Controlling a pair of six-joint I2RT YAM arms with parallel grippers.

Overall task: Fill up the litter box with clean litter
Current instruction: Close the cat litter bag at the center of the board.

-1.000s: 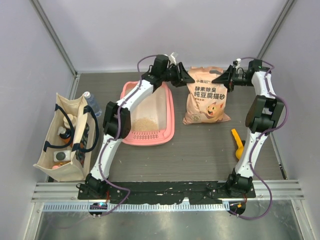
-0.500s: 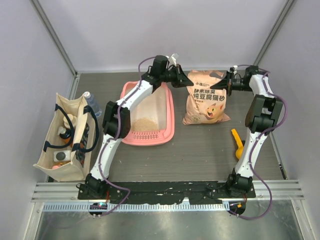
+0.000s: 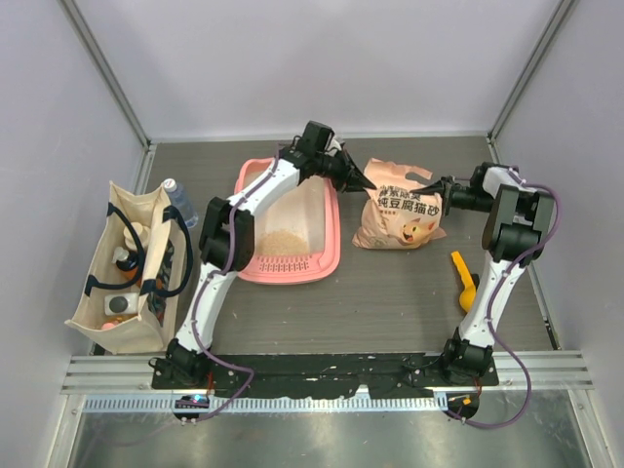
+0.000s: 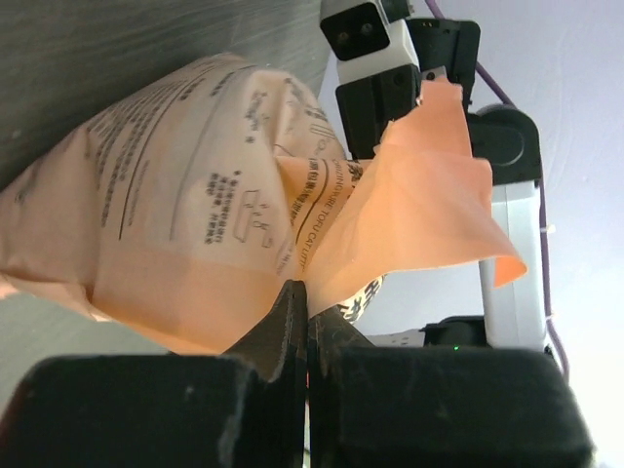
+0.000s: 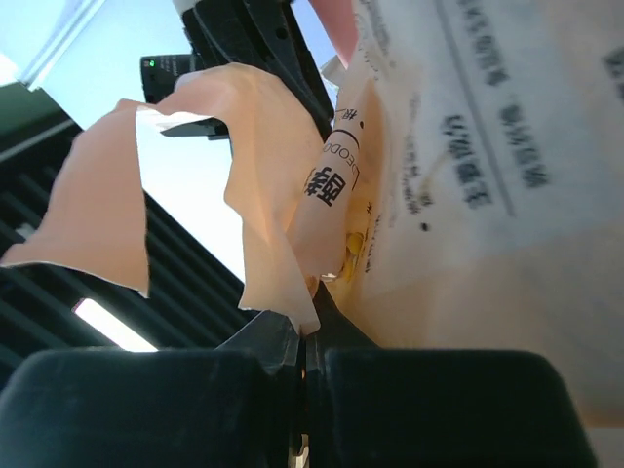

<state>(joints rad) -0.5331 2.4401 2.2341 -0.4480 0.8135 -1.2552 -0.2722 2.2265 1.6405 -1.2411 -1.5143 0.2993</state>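
Note:
The pink litter box (image 3: 333, 239) lies left of centre, with a small pile of clean litter (image 3: 284, 242) at its near end. Right of it stands the peach litter bag (image 3: 400, 213), its top sagging between my grippers. My left gripper (image 3: 370, 185) is shut on the bag's upper left edge; the left wrist view shows its jaws (image 4: 305, 292) pinching the peach film of the bag (image 4: 195, 224). My right gripper (image 3: 425, 185) is shut on the upper right edge, its jaws (image 5: 310, 327) pressed on a torn flap of the bag (image 5: 487, 244).
A beige tote bag (image 3: 127, 268) with items inside stands at the left, a plastic bottle (image 3: 179, 200) behind it. A yellow-orange scoop (image 3: 464, 279) lies on the table at the right, near the right arm. Walls enclose the table on three sides.
Both grippers came in toward the bag's top corners, dropped lower and shut on its upper edge. The bag's top has crumpled and sunk between them.

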